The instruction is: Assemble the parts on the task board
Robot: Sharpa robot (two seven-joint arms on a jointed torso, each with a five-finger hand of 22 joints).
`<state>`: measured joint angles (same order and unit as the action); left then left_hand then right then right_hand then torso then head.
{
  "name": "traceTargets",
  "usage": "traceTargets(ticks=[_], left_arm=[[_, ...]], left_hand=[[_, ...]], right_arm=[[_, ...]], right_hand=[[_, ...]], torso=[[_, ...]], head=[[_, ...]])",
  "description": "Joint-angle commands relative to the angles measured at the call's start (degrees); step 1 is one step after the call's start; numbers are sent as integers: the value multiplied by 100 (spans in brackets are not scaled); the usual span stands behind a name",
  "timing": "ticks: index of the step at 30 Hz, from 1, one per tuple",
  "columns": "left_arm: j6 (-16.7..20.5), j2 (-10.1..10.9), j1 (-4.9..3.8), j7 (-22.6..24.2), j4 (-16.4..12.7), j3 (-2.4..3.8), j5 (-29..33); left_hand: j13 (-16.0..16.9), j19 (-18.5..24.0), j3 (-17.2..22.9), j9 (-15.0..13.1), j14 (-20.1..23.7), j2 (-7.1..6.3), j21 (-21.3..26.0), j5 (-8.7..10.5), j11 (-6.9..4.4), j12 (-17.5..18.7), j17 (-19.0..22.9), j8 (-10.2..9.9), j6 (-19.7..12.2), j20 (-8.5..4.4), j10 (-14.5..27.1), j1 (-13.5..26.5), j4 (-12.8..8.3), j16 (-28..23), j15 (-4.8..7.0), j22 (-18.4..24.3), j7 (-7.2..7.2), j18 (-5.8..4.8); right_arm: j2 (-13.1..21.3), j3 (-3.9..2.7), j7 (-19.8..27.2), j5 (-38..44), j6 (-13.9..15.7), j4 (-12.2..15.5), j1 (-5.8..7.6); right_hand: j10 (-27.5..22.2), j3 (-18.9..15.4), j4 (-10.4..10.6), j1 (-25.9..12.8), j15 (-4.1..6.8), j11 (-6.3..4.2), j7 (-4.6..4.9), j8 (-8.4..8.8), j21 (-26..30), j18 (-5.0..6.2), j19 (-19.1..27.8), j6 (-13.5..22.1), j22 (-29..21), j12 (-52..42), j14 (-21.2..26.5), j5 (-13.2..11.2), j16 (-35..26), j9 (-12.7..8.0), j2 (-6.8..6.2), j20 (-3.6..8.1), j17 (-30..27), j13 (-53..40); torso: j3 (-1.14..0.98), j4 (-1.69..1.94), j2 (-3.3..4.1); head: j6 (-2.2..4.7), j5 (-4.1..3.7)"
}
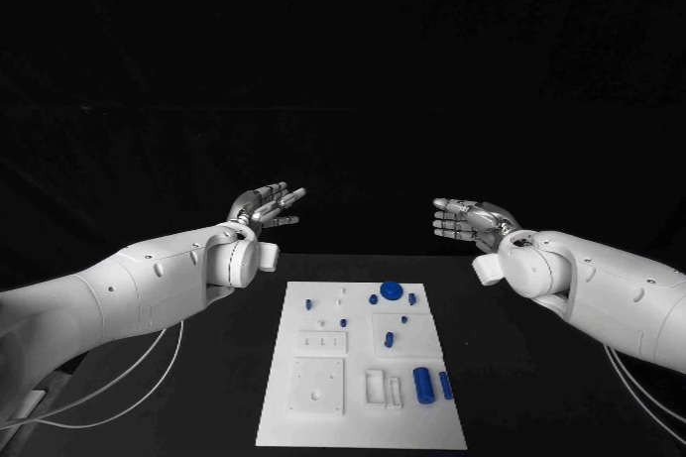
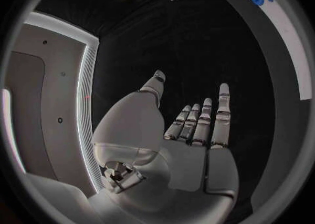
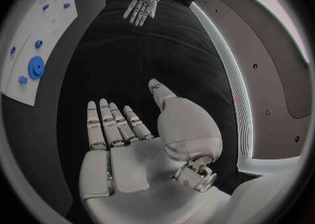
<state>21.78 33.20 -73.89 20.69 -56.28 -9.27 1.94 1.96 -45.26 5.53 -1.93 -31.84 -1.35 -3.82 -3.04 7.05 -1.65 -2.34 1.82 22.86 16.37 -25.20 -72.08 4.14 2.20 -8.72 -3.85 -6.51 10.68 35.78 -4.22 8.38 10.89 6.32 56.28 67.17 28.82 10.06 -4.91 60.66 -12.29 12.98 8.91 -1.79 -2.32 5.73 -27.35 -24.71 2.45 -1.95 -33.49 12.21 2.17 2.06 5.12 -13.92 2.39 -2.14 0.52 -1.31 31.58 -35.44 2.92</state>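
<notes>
Nearest the head camera lies the near edge of the white task board (image 1: pixel 361 417), flat on the black table (image 1: pixel 543 398), with both arms raised beyond its far end.

Both robot hands hang in the air past the board's far edge, well apart from it and from each other. The left robot hand (image 1: pixel 269 207) has its fingers spread and straight, holding nothing; its wrist view shows the bare palm and extended fingers (image 2: pixel 222 113). The right robot hand (image 1: pixel 468 221) is likewise spread with nothing in it, palm bare in its own wrist view (image 3: pixel 121 150). The 2 palms roughly face one another.

On the board, below and between the robot hands, the blue parts sit toward the right robot hand's side. A round blue disc (image 1: pixel 391 290) lies closest to the robot hands, with small blue pegs (image 1: pixel 413 298) just beside it. A longer blue cylinder (image 1: pixel 423 384) and a thinner blue pin (image 1: pixel 445 384) lie side by side toward the board's near end, farthest from the robot hands.

The parts look like small, rigid, light plastic pieces, probably smooth and apt to slip or roll. The disc would likely be best pinched across its rim, the cylinder across its middle. No assembly step appears begun.
</notes>
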Motion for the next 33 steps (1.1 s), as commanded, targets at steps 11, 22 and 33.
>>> traceTargets(ticks=[11,22,33], left_arm=[[-75,70,-34,36,31,4,-23],[-84,71,-35,36,6,4,-19],[-82,74,-35,37,-1,4,-18]], left_hand=[[7,-39,28,-9,26,-45,-4,-19,-19,-38,-6,20,13,8,18,-45,21,17,16,-7,25,51],[7,-39,28,-9,26,-45,-4,-19,-19,-38,-6,20,13,8,18,-45,21,17,16,-7,25,51],[7,-39,32,-9,42,-54,-5,-15,-22,-38,-5,21,22,9,21,-38,24,16,18,-7,28,53]], right_arm=[[31,-4,131,2,-33,12,2],[44,-4,129,2,-46,18,2],[38,-4,125,0,-59,6,1]], right_hand=[[61,-6,-20,77,0,-4,308,-40,-21,12,-42,-55,9,-25,-55,38,29,9,6,11,9,-7],[61,-6,-20,77,0,-4,308,-40,-21,12,-42,-55,9,-25,-55,38,29,9,6,11,9,-7],[61,-6,-20,77,0,-4,308,-40,-21,12,-42,-55,9,-25,-55,38,29,9,6,11,9,-7]], torso=[[-5,2,-6],[-7,-5,-6],[-6,4,-6]], head=[[-9,-5],[-1,-5],[-16,-11]])
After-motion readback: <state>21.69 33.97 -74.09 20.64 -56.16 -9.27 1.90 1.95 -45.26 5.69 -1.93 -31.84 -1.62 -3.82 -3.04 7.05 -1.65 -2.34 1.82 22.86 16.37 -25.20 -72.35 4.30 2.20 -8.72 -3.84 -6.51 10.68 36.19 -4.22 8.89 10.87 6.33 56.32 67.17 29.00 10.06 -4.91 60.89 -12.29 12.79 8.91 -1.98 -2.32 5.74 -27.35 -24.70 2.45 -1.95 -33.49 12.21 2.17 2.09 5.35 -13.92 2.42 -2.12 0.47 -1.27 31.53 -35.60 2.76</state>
